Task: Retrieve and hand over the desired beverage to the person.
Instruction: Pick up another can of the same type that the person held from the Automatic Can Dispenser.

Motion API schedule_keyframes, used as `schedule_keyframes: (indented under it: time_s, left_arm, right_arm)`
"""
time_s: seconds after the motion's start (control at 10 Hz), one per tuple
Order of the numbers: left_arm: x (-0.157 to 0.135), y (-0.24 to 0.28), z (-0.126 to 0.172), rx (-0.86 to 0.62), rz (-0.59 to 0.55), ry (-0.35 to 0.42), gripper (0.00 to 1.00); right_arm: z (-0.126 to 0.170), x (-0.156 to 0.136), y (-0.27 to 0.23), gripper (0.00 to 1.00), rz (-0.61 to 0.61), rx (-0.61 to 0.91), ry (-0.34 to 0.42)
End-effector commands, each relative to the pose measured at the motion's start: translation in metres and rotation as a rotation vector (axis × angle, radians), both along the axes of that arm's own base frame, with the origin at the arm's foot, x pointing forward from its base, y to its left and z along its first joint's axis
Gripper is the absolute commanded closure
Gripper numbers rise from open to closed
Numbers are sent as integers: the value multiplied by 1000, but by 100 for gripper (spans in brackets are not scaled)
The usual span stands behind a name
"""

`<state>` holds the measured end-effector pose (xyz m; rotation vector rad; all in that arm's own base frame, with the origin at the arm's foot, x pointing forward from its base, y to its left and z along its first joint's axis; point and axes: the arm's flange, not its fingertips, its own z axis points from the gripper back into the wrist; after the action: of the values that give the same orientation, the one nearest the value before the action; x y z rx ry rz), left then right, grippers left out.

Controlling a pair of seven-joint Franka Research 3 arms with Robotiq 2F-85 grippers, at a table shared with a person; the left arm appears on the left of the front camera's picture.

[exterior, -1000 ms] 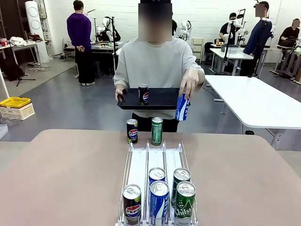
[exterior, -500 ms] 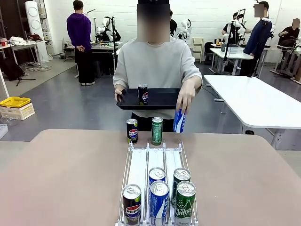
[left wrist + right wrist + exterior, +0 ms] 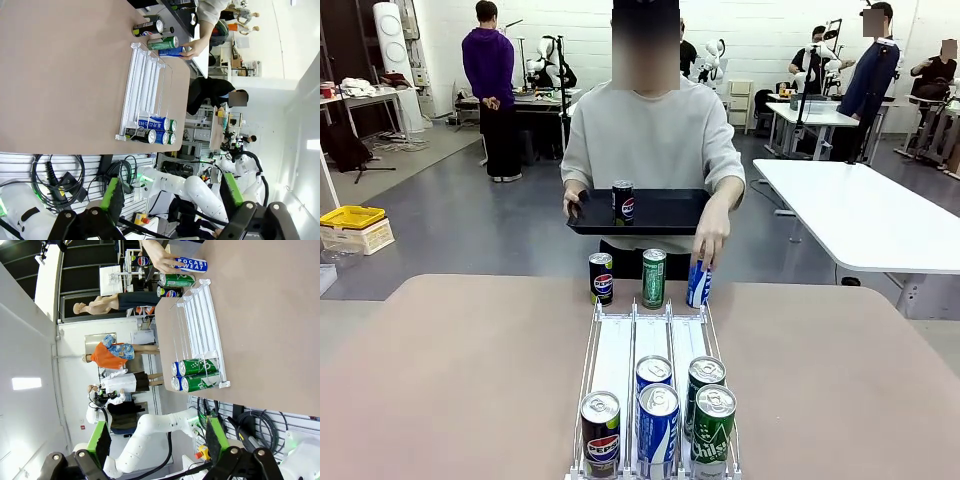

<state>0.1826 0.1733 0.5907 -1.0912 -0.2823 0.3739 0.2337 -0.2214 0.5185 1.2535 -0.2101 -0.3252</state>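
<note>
The person (image 3: pixel 655 135) in a light grey top stands at the far side and holds a black tray (image 3: pixel 660 213) with one dark Pepsi can (image 3: pixel 623 200) on it. Their other hand (image 3: pixel 709 238) grips a blue Pocari Sweat can (image 3: pixel 698 284) and sets it on the table's far edge, beside a green can (image 3: pixel 654 278) and a black Pepsi can (image 3: pixel 602 278). The same blue can (image 3: pixel 190 265) lies under the hand (image 3: pixel 160 259) in the right wrist view. My left gripper (image 3: pixel 172 200) hangs open off the table's near side, and my right gripper (image 3: pixel 159 440) is also open; both are empty.
A white wire rack (image 3: pixel 616 355) runs down the table's middle, with a Pepsi can (image 3: pixel 601 432), two blue cans (image 3: pixel 658 425) and two green cans (image 3: pixel 714 425) at its near end. Brown tabletop (image 3: pixel 450 380) lies bare on both sides. Other tables and people stand farther back.
The person's hand has lowered the blue can from beside the tray down onto the table's far edge, right of the green can. The tray has stayed in place.
</note>
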Motion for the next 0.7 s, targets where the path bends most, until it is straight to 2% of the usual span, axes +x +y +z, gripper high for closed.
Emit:
schedule_keyframes:
  time_s: [0.0, 0.6]
  left_arm:
    - [-5, 0, 0, 2, 1, 23, 0]
    - [-5, 0, 0, 2, 1, 23, 0]
  right_arm:
    - [0, 1, 1, 0, 3, 19, -21]
    - [0, 1, 1, 0, 3, 19, -21]
